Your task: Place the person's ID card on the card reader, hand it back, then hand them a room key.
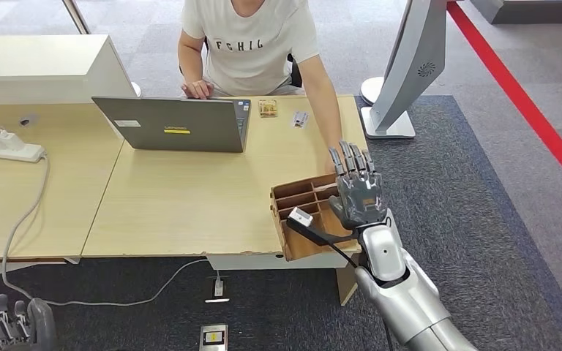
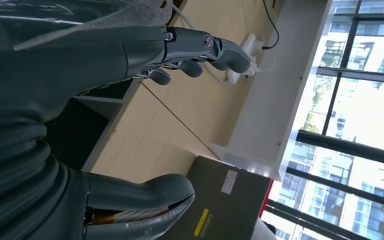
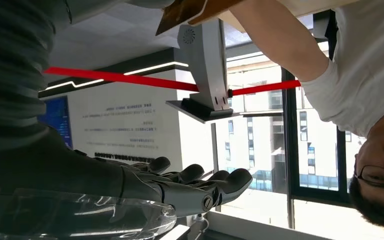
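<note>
The robot's right hand (image 1: 356,191) hovers with fingers spread, holding nothing, over the brown cardboard divided tray (image 1: 290,197); the small pale ID card (image 1: 301,118) lies beyond its fingertips on the light wooden desk (image 1: 190,197), far nearer than the left hand (image 1: 4,322), also empty

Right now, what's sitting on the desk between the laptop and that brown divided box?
In the head view, nothing: bare wooden desk runs from the laptop to the cardboard box. The right hand is raised above the box.
</note>
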